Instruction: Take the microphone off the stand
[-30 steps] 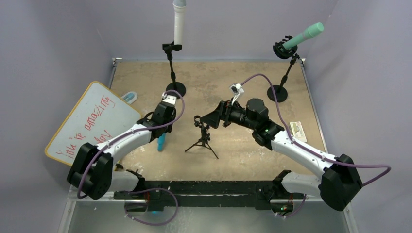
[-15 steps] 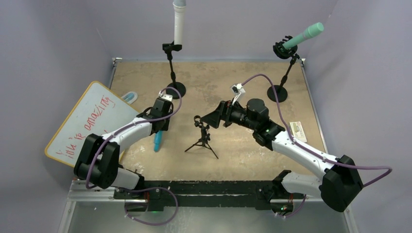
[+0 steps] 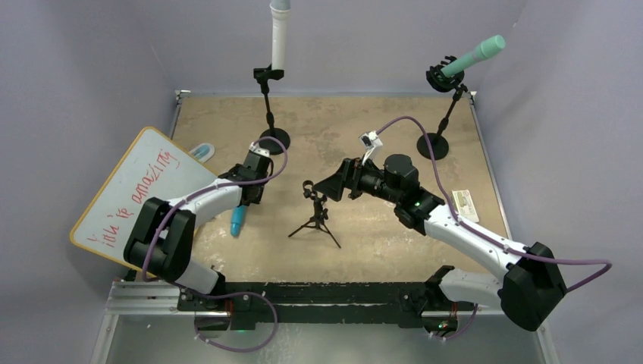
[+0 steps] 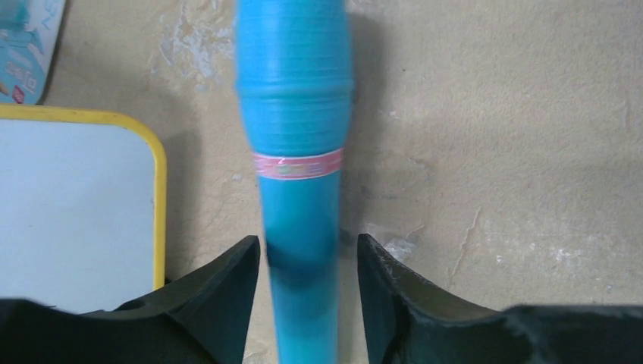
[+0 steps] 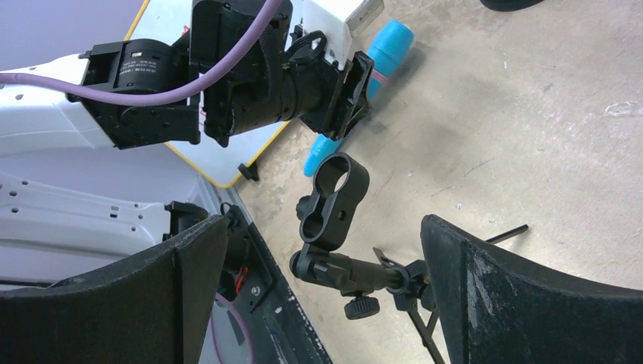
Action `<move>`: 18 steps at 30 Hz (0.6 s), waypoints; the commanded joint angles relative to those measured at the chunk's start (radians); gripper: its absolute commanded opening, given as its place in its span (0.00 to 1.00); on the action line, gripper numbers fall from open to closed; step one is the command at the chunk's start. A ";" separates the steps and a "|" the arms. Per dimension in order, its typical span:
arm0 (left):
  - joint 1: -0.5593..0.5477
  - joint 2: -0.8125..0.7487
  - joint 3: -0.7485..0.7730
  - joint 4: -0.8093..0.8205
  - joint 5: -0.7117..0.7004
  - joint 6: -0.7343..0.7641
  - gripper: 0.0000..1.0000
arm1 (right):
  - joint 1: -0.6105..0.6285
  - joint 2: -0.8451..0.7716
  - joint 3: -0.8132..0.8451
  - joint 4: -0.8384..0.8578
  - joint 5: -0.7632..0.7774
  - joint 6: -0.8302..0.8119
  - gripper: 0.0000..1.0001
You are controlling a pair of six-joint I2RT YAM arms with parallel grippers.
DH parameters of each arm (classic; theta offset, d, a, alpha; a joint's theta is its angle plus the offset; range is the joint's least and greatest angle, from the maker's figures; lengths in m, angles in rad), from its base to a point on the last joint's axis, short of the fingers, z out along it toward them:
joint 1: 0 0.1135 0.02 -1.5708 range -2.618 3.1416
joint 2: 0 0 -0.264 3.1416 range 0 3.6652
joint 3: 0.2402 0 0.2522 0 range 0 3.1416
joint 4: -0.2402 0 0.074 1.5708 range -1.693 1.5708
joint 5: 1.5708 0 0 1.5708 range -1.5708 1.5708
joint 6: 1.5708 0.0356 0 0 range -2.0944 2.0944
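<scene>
My left gripper (image 4: 308,243) has carried the blue microphone (image 4: 296,98) further left of the tripod stand (image 3: 316,220) over the last second. Its jaws are now easing apart, with a sliver of gap showing on one side of the handle. The microphone looks to be lying on the table (image 3: 379,243), between the tripod stand and the whiteboard (image 3: 140,189). The tripod stand's clip (image 5: 334,201) is empty, so I judge the removal done bar letting go. My right gripper (image 5: 324,224) stands wide open around that clip, touching nothing.

I count three microphones and three stands. Beyond the tripod stand, two round-base stands (image 3: 269,114) (image 3: 447,114) hold a white microphone (image 3: 279,38) and a green microphone (image 3: 474,55).
</scene>
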 commanded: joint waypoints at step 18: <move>0.011 -0.268 0.117 -0.074 0.145 0.084 0.56 | 0.000 0.017 0.129 -0.083 0.052 -0.141 0.99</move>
